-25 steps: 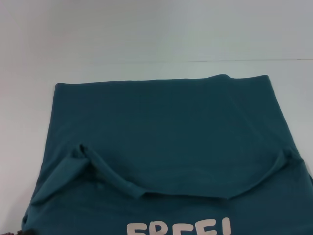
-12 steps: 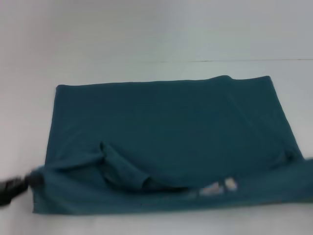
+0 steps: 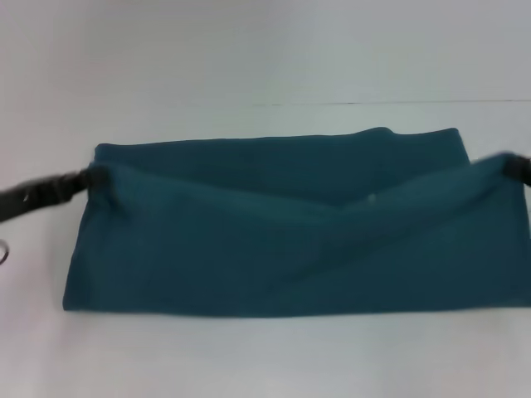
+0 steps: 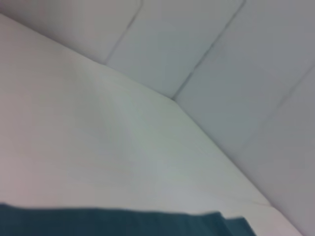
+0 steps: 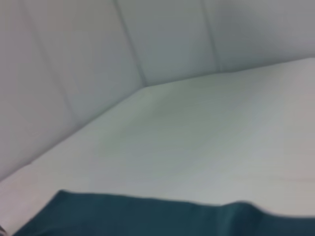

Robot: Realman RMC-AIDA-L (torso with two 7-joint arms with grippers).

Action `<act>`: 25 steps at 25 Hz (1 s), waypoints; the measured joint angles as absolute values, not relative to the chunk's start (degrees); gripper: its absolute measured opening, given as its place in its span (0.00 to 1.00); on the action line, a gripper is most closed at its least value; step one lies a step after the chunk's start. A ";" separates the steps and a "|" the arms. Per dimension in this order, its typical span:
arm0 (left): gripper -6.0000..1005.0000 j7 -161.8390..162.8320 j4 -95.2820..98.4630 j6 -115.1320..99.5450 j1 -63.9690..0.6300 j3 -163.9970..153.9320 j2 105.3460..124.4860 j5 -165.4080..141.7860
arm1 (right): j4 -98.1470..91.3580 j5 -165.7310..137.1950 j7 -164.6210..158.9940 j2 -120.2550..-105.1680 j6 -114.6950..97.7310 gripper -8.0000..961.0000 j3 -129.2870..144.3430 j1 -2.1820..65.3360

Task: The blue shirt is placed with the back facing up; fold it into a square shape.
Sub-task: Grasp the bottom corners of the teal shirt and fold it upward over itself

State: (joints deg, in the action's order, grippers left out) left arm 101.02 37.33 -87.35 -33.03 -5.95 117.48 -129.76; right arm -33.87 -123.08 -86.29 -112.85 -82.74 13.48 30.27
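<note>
Left gripper (image 3: 83,179) at the shirt's far-left corner, black, blurred, its tip meeting the cloth where the lifted edge bunches into a point; looks clamped on that corner, though the fingers themselves are not clear. Right gripper (image 3: 516,168) mirrors it at the right edge of the head view, dark tip meeting the raised right corner, also apparently pinched on cloth. Blue shirt (image 3: 274,240) lies across the middle of the white table (image 3: 265,356), wide and low, a rough horizontal band. Soft matte knit, dark teal, no print showing. The near layer is doubled over toward the far side; its top edge sags in a shallow V between the two held corners, lowest around the centre. Behind that sag a strip of the lower layer shows, with a straight far hem and a small bump near its right end. The near fold line runs straight and crisp, left corner squared. A tiny pale speck sits near the centre of the sagging edge.

Table is smooth, plain white. Open surface in front of the fold and beyond the far hem up to the wall seam. Both wrist views show only a teal edge of the shirt (image 4: 123,223) (image 5: 147,216), bare tabletop and pale panelled wall.
</note>
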 joint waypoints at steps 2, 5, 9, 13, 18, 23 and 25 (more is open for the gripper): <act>0.05 101.08 35.89 -83.60 -34.59 -6.02 117.45 -129.38 | -32.46 -123.11 -86.09 -112.82 -78.24 0.04 14.33 32.34; 0.05 101.09 33.75 -77.73 -36.34 -6.12 117.66 -128.34 | -30.46 -123.03 -85.27 -112.97 -72.81 0.04 15.99 34.92; 0.05 100.60 31.28 -71.10 -38.09 -6.20 117.90 -126.25 | -28.28 -122.91 -84.22 -113.29 -65.42 0.04 16.32 38.06; 0.05 100.34 29.57 -65.18 -39.66 -6.35 118.01 -124.90 | -25.68 -122.81 -82.73 -113.36 -57.45 0.04 16.35 41.13; 0.05 99.08 29.03 -59.26 -41.29 -6.40 118.64 -123.22 | -24.77 -122.50 -82.21 -113.48 -51.08 0.04 16.53 43.36; 0.05 98.02 27.52 -55.17 -42.69 -7.38 118.77 -122.68 | -22.96 -122.18 -81.40 -113.22 -47.72 0.06 16.98 44.42; 0.05 97.63 27.08 -54.30 -43.07 -7.72 118.82 -122.56 | -22.80 -122.16 -80.77 -113.33 -46.94 0.08 16.98 44.61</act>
